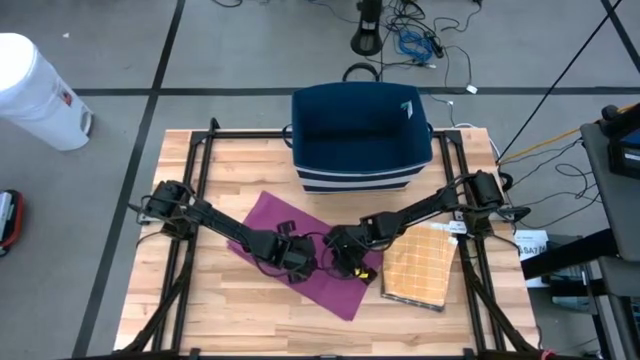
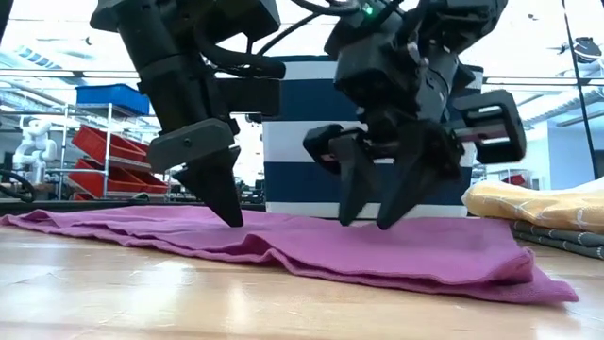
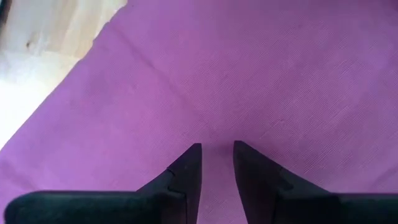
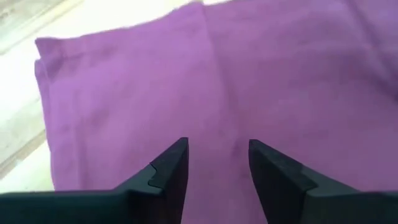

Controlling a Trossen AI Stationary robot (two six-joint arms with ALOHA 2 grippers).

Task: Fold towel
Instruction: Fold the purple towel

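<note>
At desk [image 1: 200,300] centre, the purple towel [image 1: 345,290] lies flat, partly folded, with a blue bin [image 1: 360,135] at 12 o'clock. Both sets of fingers stand parted, gripping nothing: left gripper [image 3: 216,163], right gripper [image 4: 217,163]. Risk: pinching 1 layer only could drag the fold askew.

A purple towel [image 1: 320,262] is laid flat and diagonally on the wooden table, folded over, with layered edges seen along its front.
</note>
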